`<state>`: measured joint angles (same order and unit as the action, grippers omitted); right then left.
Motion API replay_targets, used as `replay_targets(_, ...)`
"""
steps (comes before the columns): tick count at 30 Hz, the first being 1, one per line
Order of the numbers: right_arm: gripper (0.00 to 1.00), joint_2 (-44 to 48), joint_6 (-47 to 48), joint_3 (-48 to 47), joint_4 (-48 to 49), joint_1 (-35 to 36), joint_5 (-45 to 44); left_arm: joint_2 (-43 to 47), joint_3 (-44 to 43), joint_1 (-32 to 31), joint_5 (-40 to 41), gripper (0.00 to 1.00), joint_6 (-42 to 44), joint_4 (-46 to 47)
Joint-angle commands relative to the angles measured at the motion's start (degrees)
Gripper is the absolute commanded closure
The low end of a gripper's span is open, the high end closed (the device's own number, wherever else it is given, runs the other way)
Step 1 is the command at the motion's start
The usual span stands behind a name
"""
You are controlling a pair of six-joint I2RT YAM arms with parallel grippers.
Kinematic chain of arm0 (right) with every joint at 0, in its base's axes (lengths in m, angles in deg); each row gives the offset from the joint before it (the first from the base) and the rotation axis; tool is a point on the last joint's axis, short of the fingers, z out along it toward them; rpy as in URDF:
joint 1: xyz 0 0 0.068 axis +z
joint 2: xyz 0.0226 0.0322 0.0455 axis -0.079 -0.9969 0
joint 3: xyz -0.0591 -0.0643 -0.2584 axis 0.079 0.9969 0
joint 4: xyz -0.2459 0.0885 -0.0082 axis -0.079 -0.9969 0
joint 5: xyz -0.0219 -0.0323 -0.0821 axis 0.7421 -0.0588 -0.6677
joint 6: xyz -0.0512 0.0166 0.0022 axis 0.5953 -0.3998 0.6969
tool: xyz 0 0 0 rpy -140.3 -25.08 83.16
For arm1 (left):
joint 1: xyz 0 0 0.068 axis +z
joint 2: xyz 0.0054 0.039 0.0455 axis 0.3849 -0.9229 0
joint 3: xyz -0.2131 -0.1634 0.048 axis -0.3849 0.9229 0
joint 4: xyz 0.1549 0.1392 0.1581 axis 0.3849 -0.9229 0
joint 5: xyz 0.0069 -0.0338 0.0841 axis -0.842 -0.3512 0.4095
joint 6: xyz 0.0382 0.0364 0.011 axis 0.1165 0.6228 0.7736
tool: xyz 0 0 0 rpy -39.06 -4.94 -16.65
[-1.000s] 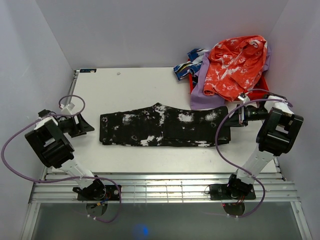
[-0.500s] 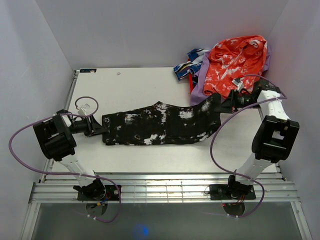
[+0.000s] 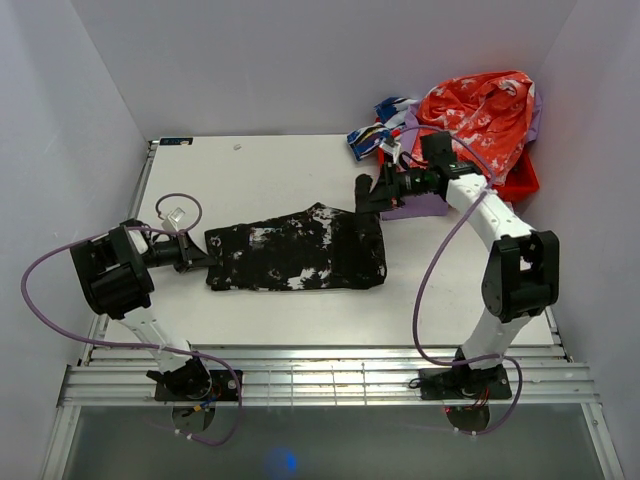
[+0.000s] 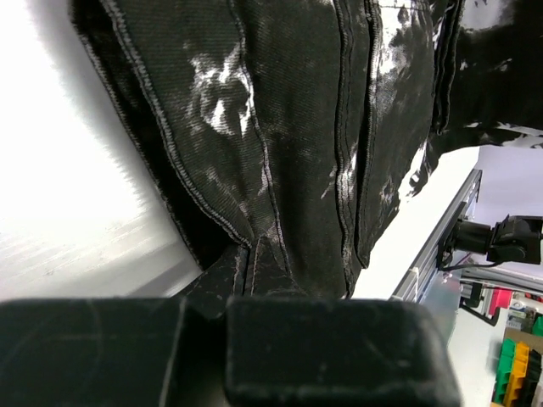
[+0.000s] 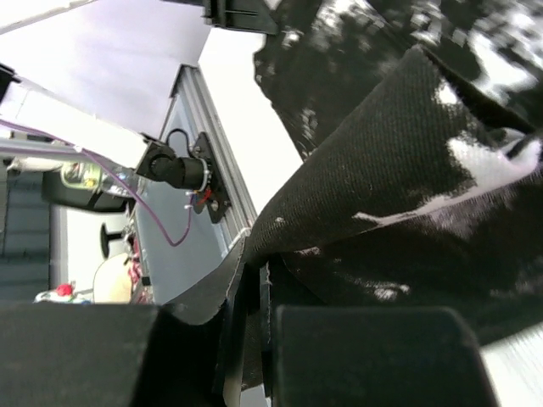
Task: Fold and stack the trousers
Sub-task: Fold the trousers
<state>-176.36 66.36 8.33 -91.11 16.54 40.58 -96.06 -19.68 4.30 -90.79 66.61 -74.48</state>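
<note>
Black trousers with white splotches (image 3: 295, 255) lie across the middle of the table. My left gripper (image 3: 197, 257) is shut on their left end; in the left wrist view the dark cloth (image 4: 280, 170) runs straight into the closed jaws (image 4: 237, 288). My right gripper (image 3: 368, 195) is shut on the right end of the trousers and holds it lifted above the table, over the right part of the garment. In the right wrist view a fold of the black fabric (image 5: 399, 153) is pinched between the jaws (image 5: 259, 288).
A heap of other clothes sits at the back right: an orange-and-white garment (image 3: 475, 110), lilac cloth (image 3: 420, 205) and a blue patterned piece (image 3: 375, 135), on a red bin (image 3: 522, 178). White walls close in on the left, back and right. A metal rail (image 3: 320, 375) runs along the near edge.
The left gripper moved in to the trousers' left end and shut on it. The right gripper carried the right end up and leftward, so the trousers now look shorter.
</note>
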Motion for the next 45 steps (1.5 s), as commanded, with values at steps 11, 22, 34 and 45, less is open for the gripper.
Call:
replay_targets(11,0.92,-11.4,-35.4,-2.3,45.8,16.9,-1.7,2.3,-0.3,-1.2,-1.4,1.00,-1.0,0.9)
replay_targets(22,0.92,-20.4,-44.1,-8.6,53.6,25.2,-8.0,2.0,0.5,-1.2,-1.1,1.00,-1.2,1.9)
replay_targets(34,0.92,-26.3,-48.0,-14.1,54.8,30.4,-15.3,2.4,2.4,-1.4,-1.8,1.00,-1.8,3.4)
replay_targets(45,0.92,-34.6,-54.0,-22.1,59.9,34.6,-20.8,2.8,2.1,-1.4,-2.9,1.00,-3.5,4.0)
